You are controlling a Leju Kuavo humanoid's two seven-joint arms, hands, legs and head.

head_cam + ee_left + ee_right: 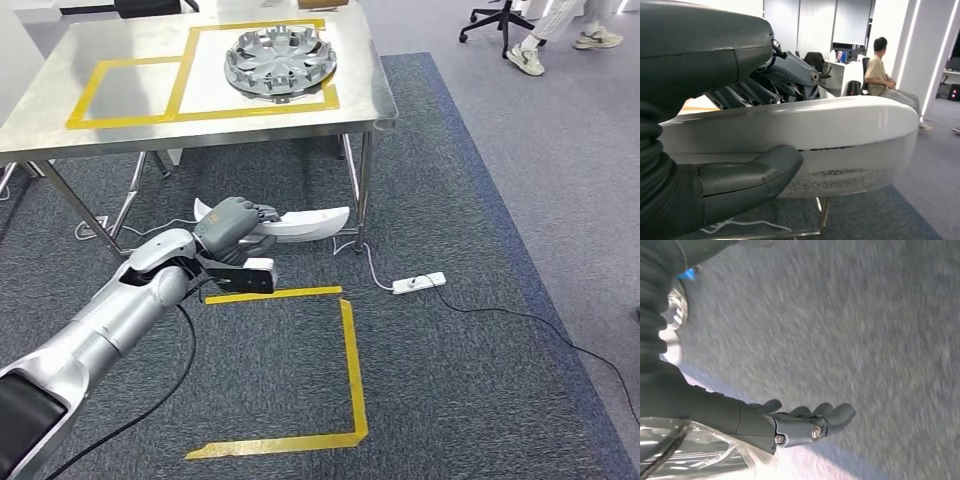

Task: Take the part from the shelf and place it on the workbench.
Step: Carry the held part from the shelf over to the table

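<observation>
In the head view, the left hand (230, 228) at centre left of the frame grips a long, curved white plastic part (309, 222), held above the grey carpet in front of the metal surface (45, 95). In the left wrist view the thumb (753, 172) lies under the part (851, 135) and the darker fingers (791, 70) over it. A silver wheel cover (281, 62) lies on the surface inside yellow tape. The right hand (802, 422) hangs over the carpet, its fingers loosely extended and holding nothing.
</observation>
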